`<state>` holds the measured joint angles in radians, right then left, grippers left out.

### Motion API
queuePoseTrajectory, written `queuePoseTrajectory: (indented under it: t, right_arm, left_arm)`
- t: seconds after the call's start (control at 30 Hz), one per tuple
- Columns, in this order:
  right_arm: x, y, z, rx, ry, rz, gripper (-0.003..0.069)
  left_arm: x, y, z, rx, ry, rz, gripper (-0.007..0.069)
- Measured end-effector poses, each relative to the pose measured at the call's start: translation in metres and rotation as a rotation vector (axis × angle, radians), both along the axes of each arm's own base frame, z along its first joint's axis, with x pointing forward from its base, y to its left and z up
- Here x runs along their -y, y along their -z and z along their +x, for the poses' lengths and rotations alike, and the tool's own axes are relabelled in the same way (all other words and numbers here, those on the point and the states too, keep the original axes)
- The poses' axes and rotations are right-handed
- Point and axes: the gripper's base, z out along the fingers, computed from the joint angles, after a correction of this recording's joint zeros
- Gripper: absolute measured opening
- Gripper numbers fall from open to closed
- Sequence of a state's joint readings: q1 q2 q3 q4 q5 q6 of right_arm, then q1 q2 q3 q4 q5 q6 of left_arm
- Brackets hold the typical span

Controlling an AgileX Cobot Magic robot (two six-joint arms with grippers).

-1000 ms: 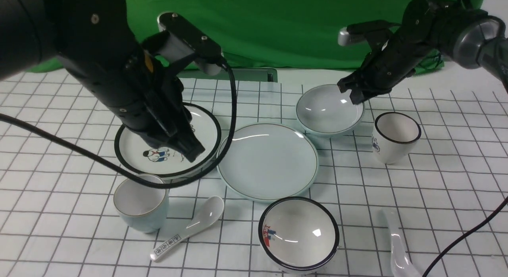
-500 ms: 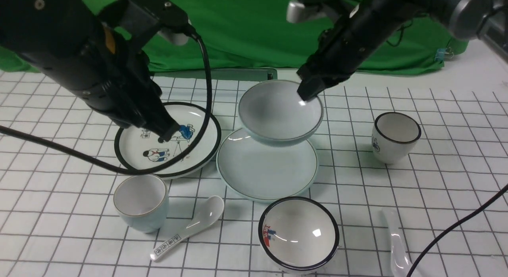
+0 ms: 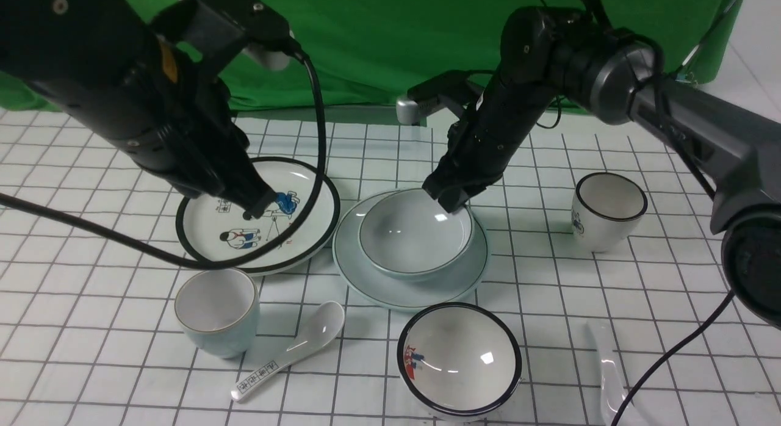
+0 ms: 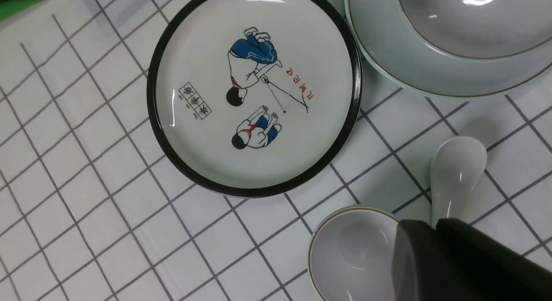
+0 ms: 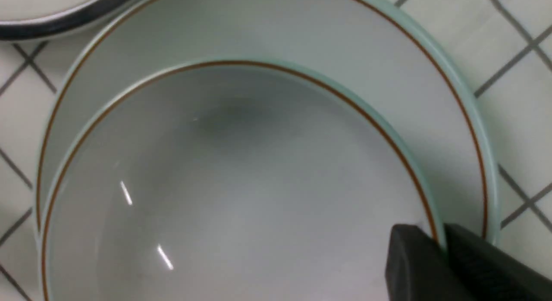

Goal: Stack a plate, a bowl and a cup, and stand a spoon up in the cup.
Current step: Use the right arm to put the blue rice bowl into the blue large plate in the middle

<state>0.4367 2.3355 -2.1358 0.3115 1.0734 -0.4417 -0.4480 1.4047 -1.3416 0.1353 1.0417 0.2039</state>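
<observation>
The pale blue bowl (image 3: pixel 415 237) sits inside the plain pale blue plate (image 3: pixel 366 273) at the table's middle. My right gripper (image 3: pixel 454 200) is shut on the bowl's far right rim, one finger inside and one outside; the right wrist view shows the bowl (image 5: pixel 241 197), the plate (image 5: pixel 302 38) and the gripper (image 5: pixel 440 236) up close. The pale blue cup (image 3: pixel 213 310) stands upright at the front left. My left gripper (image 3: pixel 259 206) hangs shut and empty over the cartoon plate. In its wrist view this gripper (image 4: pixel 433 225) overlaps the cup (image 4: pixel 349 249). The plain white spoon (image 3: pixel 610 383) lies at the front right.
A black-rimmed cartoon plate (image 3: pixel 183 231) lies left of the stack. A black-rimmed bowl (image 3: pixel 459 359) sits in front of it. A white black-rimmed cup (image 3: pixel 607 209) stands at the right. A spoon with a printed handle (image 3: pixel 293 346) lies beside the blue cup. Green cloth (image 3: pixel 378 41) hangs behind.
My right gripper carried the bowl from the far right to above the plate and lowered it onto the plate. The left arm rose off the cartoon plate, then stayed still.
</observation>
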Motion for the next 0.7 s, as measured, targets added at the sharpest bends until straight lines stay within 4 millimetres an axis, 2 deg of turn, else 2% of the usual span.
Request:
queuePoseTrajectory:
  t: [0.23,0.3,0.37,0.4,0.53,0.6,0.7]
  right_arm:
    - [-0.001,-0.001,0.004,0.039,0.011,0.017,0.0086]
    - [-0.001,-0.001,0.004,0.038,0.011,0.016,0.0113]
    - [-0.001,0.0,0.003,0.033,0.011,0.011,0.0204]
    - [0.0,0.0,0.003,0.024,0.01,0.004,0.0287]
    - [0.003,-0.007,-0.001,-0.012,0.002,-0.036,0.0468]
    - [0.005,-0.02,-0.003,-0.014,0.0,-0.048,0.0512]
    - [0.009,-0.05,-0.007,0.038,0.027,-0.035,0.0524]
  left_arm:
    - [0.0,-0.001,0.001,0.006,-0.037,-0.028,-0.0009]
    - [-0.002,-0.001,0.002,0.004,-0.065,-0.046,-0.0007]
    - [-0.009,-0.001,0.005,-0.003,-0.115,-0.072,0.0007]
    - [-0.016,-0.001,0.008,-0.006,-0.148,-0.082,0.0027]
    - [-0.034,0.005,0.013,-0.024,-0.231,-0.117,0.0143]
    - [-0.04,0.014,0.014,-0.048,-0.258,-0.126,0.0223]
    - [-0.04,0.034,0.014,-0.089,-0.256,-0.124,0.0343]
